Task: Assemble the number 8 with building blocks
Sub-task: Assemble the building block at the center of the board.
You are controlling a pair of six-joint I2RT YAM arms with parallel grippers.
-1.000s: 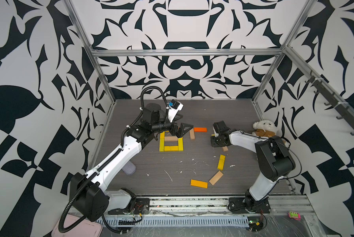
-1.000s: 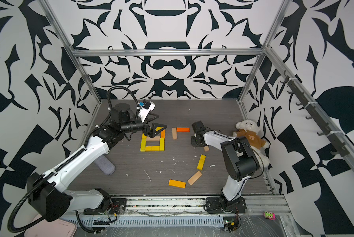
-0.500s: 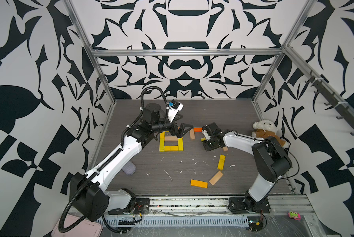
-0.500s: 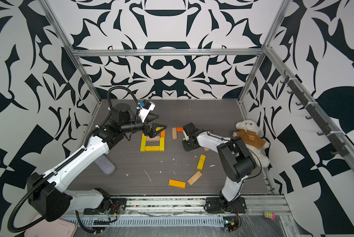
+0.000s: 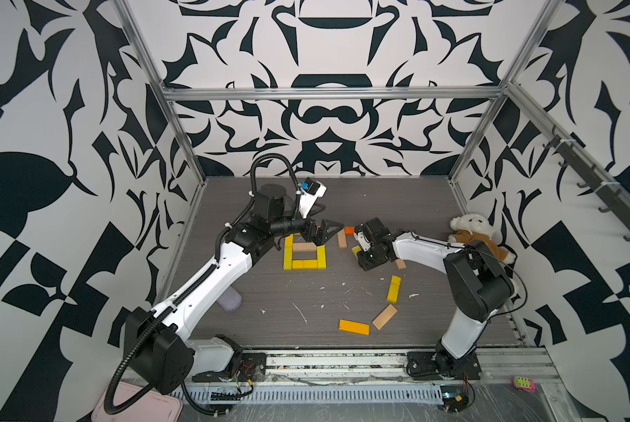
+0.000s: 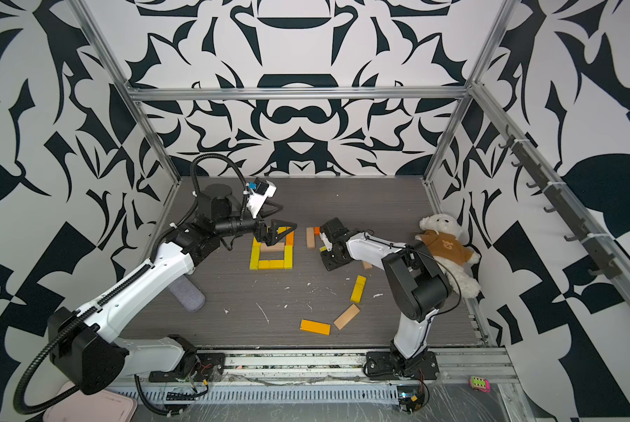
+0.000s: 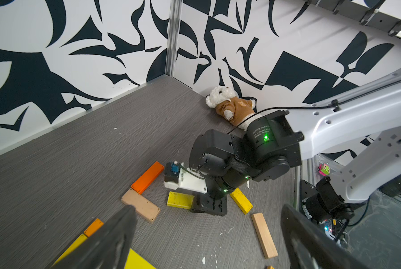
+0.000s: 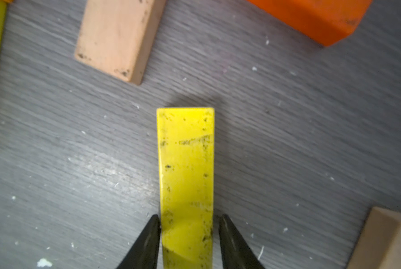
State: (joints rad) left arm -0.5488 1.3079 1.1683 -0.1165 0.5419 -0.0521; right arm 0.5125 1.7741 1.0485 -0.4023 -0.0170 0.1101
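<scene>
- The desk [image 5: 342,197], grey wood-grain dotted with white crumbs, fills the cage floor in both top views.
- Over to the left claw [image 5: 324,234]: it hangs above the 12 o'clock end of the build, fingers spread wide with nothing between them.
- The right claw [image 8: 187,220] is down at desk level, just off the build's 3 o'clock side. Its fingers flank a yellow block [image 8: 185,163]. One tip touches it and there's a sliver of gap at the other, so it is loosened, not clamped.
- The teddy bear [image 5: 470,234] slumps against the wall at the desk's 3 o'clock edge.
- The build [image 5: 304,263] is a square of yellow planks with a tan crossbar [image 5: 304,247] inside its 12 o'clock side, sitting around 10 o'clock from desk centre.
- Down at 5 o'clock lie three loose pieces close together: a yellow plank [image 5: 393,289], a tan plank [image 5: 384,317] and an orange plank [image 5: 354,327].
- At the right claw's 11 o'clock, a pale plank [image 5: 342,239] lies just beside a red-orange plank [image 5: 349,230].
- A last tan piece [image 5: 400,263] peeks out from under the right arm.
</scene>
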